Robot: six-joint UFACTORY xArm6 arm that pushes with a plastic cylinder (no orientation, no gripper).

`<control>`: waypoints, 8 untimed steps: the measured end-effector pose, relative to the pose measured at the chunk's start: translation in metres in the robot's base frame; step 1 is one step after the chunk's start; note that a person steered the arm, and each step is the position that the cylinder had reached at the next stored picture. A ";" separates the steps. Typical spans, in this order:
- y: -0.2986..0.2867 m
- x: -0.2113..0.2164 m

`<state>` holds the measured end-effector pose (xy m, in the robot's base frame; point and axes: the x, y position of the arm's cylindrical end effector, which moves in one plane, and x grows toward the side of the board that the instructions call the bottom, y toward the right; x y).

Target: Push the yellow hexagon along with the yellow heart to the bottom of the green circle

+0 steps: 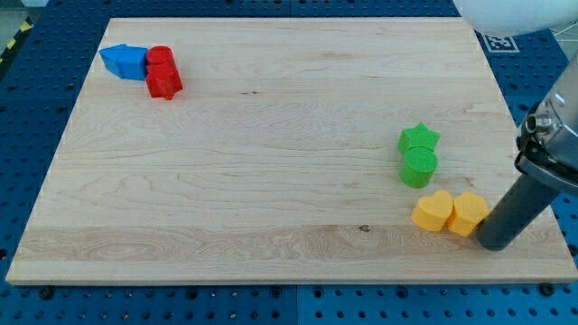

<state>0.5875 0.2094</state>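
Note:
The yellow heart [433, 211] and the yellow hexagon [468, 214] lie side by side, touching, near the board's lower right. The green circle [418, 168] sits just above them, with a green star [419, 138] touching its top. My tip [494, 242] rests on the board at the hexagon's right side, close to or touching it. The dark rod runs up to the view's right edge.
Two blue blocks [125, 61] and two red blocks [163, 72] sit together at the board's upper left. The wooden board's [271, 162] right edge and bottom edge lie close to my tip. A blue perforated table surrounds the board.

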 end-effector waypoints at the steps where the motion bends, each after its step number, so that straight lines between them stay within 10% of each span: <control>1: -0.010 0.000; 8: 0.012 -0.028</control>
<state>0.5595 0.2209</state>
